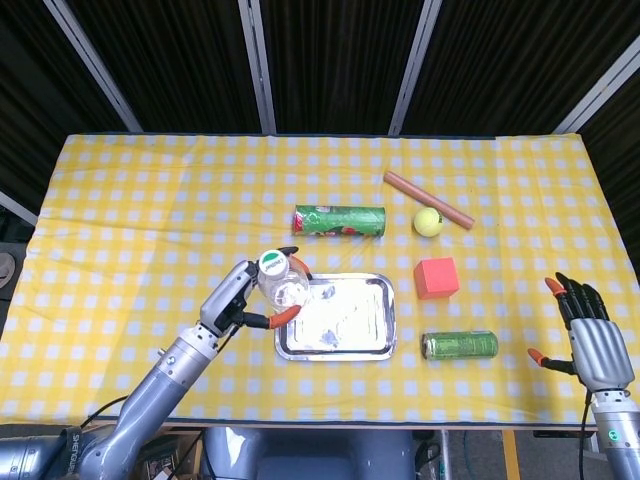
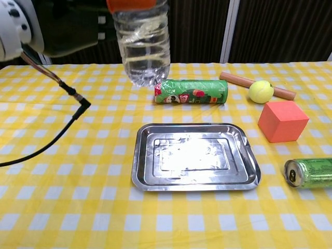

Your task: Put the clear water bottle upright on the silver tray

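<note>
Nearest the table's front edge, right of centre, a green can [image 2: 310, 172] lies on its side on the yellow checked cloth [image 1: 130, 210], and the right hand [image 1: 592, 338] hovers near the right front corner with its fingers spread, holding nothing. Just left of the can sits the tray [image 2: 195, 156], bare metal with nothing resting in it. At the tray's left edge the left hand [image 1: 238, 297] grips the bottle [image 2: 142, 40], fingers wrapped round its body; the bottle is upright, lifted off the cloth, its white cap [image 1: 270, 264] showing from above, and it holds clear water. Right of the tray stands a red cube [image 2: 282, 121]. Farther back a green tube [image 2: 191, 91] lies on its side just beyond the tray, with a tennis ball [image 2: 261, 91] to its right touching a brown rod [image 2: 238, 81] that lies slantwise.
</note>
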{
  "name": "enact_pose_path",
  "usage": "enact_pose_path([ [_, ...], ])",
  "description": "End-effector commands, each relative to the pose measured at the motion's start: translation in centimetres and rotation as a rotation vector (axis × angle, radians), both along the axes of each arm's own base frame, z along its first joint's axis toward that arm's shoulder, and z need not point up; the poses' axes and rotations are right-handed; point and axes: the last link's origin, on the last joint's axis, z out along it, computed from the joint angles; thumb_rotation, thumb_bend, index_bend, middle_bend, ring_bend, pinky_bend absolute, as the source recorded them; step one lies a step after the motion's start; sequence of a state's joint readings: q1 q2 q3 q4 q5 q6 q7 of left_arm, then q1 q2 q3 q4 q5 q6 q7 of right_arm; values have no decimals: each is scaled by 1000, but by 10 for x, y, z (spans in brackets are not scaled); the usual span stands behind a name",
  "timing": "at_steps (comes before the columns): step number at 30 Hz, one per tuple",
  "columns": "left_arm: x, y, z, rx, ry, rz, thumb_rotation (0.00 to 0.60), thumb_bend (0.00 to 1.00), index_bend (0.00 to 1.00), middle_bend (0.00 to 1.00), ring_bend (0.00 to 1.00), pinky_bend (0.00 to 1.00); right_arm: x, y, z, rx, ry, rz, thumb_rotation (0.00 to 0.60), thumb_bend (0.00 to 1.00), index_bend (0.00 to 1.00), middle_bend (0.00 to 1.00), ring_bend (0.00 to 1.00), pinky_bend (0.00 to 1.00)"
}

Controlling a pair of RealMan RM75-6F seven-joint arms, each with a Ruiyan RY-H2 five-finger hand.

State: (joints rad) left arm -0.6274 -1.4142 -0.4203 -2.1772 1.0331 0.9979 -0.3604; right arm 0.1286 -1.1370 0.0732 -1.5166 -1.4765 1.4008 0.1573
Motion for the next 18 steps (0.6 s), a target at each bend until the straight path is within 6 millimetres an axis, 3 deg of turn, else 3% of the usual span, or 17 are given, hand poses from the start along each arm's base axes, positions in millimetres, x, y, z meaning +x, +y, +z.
enact_pose_path([
  [1,32,-18,30,30,-21,-42,600,466,585,579,88,52,1,1,1,-2,-5,8,600,49,10,0,0,0],
  [3,35,-18,34,41,-30,-65,600,466,585,580,88,52,3,2,1,1,-9,14,600,50,9,0,0,0],
  [7,21,-22,32,5,-13,-48,600,468,586,583,88,52,6,3,1,1,-13,25,600,49,9,0,0,0],
  [11,-6,-27,20,-46,42,-2,600,469,585,581,88,52,5,3,2,-3,-16,21,600,49,10,0,0,0],
  [18,-56,-11,-6,-76,87,74,600,469,589,586,88,52,4,3,3,-5,-18,19,600,49,9,0,0,0],
])
